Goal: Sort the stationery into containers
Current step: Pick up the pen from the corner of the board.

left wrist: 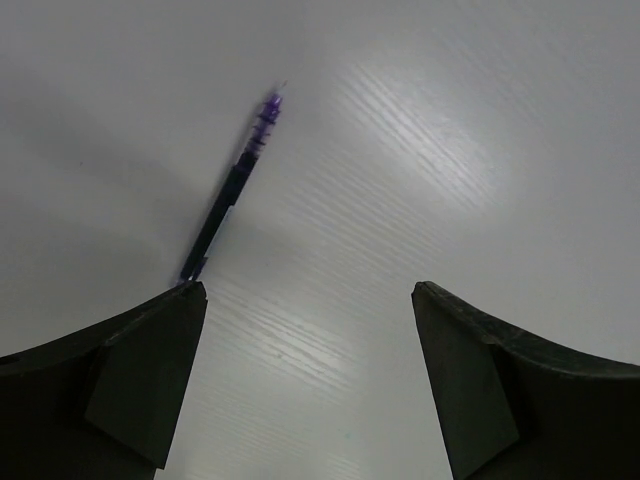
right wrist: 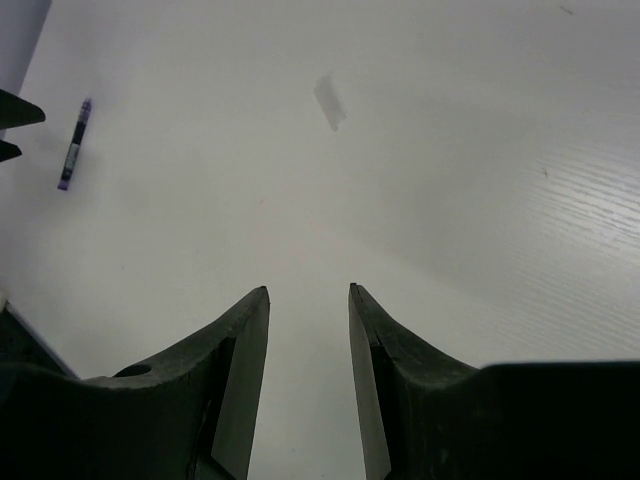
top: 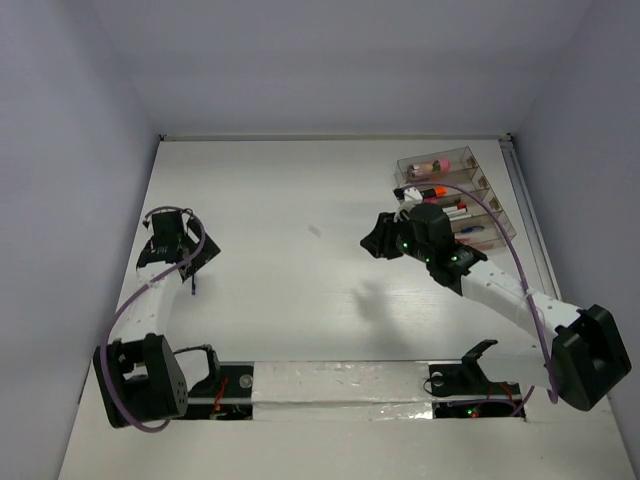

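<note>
Left jaws stand wide and empty, the pen [left wrist: 225,200] just beyond one tip, probably lining up a grasp. Right jaws hang narrow, empty, organiser [top: 437,153] behind.

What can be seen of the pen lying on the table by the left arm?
The pen is thin, with a dark, plastic-looking barrel and a purple, slightly see-through end. It lies flat on the white table, far from the organiser. It sits off to one side of the open left gripper, its dark end near one finger rather than between the two. From the right wrist view it looks clear of that gripper, with only the table touching it. No markings are legible.
</note>
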You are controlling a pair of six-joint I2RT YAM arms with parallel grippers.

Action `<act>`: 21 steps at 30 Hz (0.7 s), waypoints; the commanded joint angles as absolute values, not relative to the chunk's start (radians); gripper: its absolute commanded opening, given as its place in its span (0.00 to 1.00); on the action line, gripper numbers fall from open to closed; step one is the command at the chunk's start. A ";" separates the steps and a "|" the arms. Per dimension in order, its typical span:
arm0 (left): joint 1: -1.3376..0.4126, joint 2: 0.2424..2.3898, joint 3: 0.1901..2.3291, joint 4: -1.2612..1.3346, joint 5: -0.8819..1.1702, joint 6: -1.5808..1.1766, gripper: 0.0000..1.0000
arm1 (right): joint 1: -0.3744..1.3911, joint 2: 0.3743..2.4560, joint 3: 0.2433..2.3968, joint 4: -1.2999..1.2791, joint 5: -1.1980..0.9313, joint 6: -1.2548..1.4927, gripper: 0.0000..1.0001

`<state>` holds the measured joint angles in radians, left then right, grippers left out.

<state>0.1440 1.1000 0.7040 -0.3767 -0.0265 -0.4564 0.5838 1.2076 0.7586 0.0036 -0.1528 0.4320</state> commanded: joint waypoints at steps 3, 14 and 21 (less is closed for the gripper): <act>0.164 1.141 0.761 -0.422 -0.090 -0.502 0.82 | 0.586 1.147 0.712 0.021 -0.182 0.397 0.43; 0.195 1.339 0.753 -0.396 -0.182 -0.497 0.74 | 0.586 1.062 0.695 0.018 -0.181 0.400 0.43; 0.204 1.445 0.738 -0.334 -0.157 -0.427 0.47 | 0.586 1.069 0.693 0.026 -0.178 0.402 0.43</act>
